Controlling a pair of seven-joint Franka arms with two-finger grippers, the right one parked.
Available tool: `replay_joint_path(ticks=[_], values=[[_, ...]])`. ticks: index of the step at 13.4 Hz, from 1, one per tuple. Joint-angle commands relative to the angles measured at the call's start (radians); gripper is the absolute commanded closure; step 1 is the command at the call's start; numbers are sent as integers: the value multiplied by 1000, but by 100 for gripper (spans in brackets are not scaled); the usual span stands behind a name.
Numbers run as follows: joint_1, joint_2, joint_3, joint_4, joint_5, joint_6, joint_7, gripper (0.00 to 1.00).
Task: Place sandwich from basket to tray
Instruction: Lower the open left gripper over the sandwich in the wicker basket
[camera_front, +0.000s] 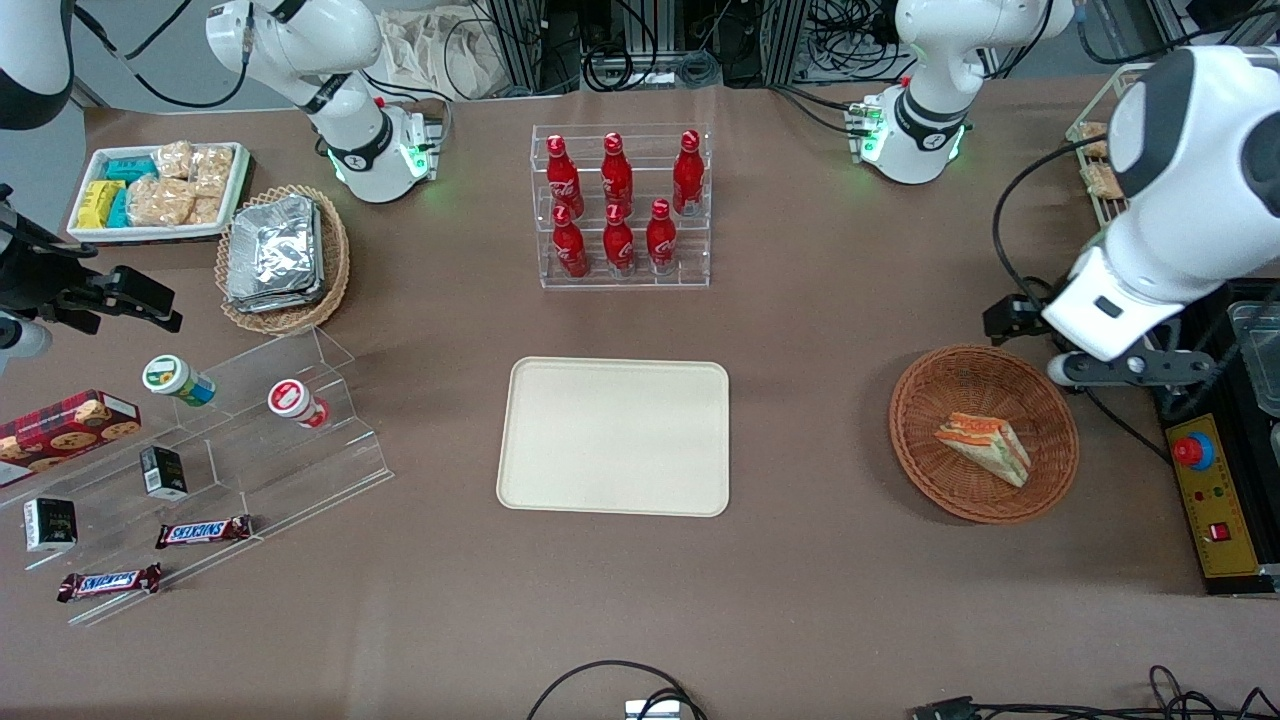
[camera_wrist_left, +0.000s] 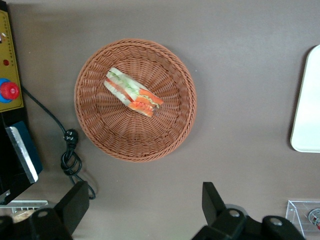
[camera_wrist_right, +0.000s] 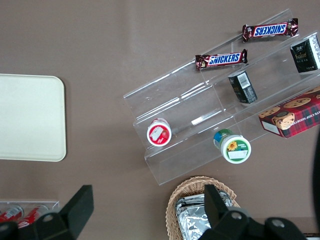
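Tabletop (camera_front: 820, 420): brown, carrying all items.
Sandwich (camera_wrist_left: 132, 92): lying in basket (camera_wrist_left: 177, 127).
Tray (camera_front: 615, 437): bare, well apart.
Tool (camera_wrist_left: 145, 210): fingers spread, apparently above basket's edge.

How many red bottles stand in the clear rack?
6. In the clear acrylic rack, three red bottles stand in the upper row and three in the lower row nearer the camera. None seems hidden. The claw hangs open above the table beside the brown wicker basket.
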Motion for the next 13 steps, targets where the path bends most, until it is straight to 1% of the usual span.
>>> replay_joint_path(ticks=[1, 4, 6, 8, 10, 11, 13], values=[[4, 84, -12, 125, 14, -70, 1, 0], [6, 106, -10, 131, 18, -58, -35, 0], [10, 126, -7, 116, 45, -42, -107, 0], [41, 118, -7, 52, 30, 25, -242, 0], [62, 95, -9, -46, 8, 146, -447, 0], [66, 92, -7, -92, 8, 203, -570, 0], [72, 100, -7, -154, 11, 286, -725, 0]])
